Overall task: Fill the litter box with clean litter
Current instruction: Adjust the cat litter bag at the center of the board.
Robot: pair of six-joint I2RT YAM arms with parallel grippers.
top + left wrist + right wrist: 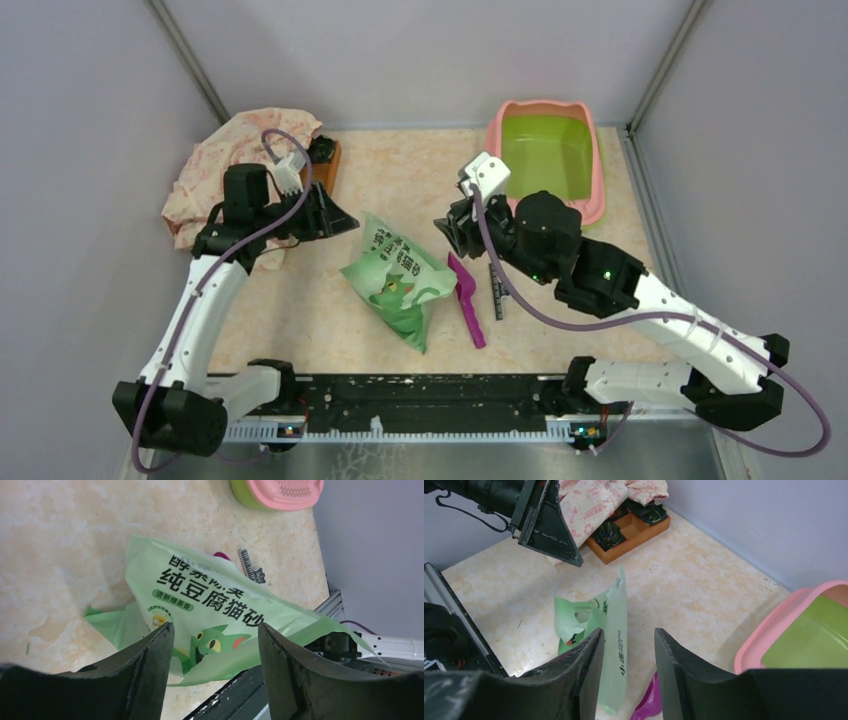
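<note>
The right claw [452,236] is released, its jaws parted in the air near the green bag [395,280]. The litter box [599,170] sits on the bench [300,320] just beyond it, to its right. The left claw [345,222] gapes released, facing the bag.

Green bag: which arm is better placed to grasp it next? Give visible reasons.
Probably left: the left gripper faces the bag, fingers parted wider; the right gripper hangs higher up.
</note>
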